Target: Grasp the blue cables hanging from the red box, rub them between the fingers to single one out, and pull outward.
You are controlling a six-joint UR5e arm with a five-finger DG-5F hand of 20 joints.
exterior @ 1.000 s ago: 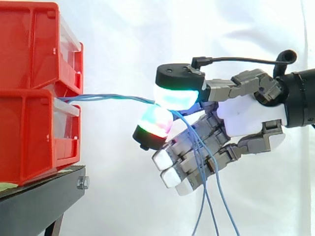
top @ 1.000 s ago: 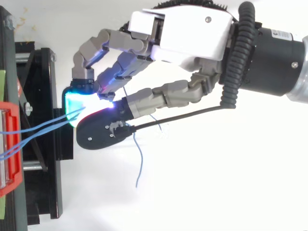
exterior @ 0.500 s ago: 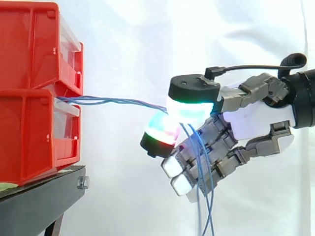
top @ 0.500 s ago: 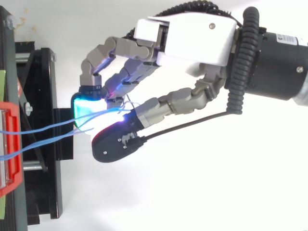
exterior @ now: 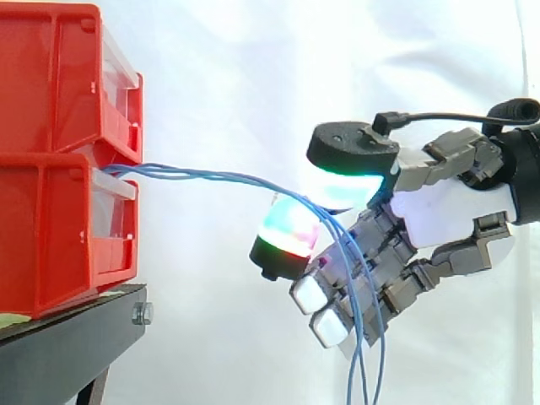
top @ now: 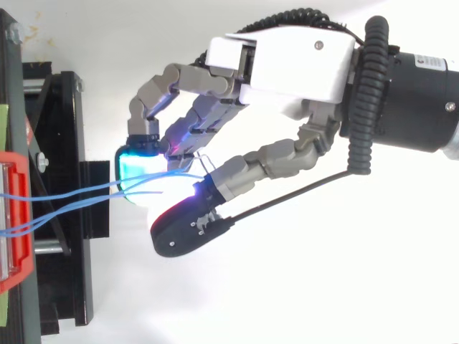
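The hand [exterior: 447,207] has drawn back from the red bins [exterior: 51,169] — the blue cables [exterior: 211,175] pinched at its fingertips [exterior: 291,228] now span a longer stretch ahead of it. Beneath the hand, the loose ends — earlier splayed — hang bunched and nearly straight.

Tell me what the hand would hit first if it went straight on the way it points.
Likely the front of the lower red bin, where the pinched cables come out. The hand points left and slightly down, so the stand below might come first; I can't tell for sure.
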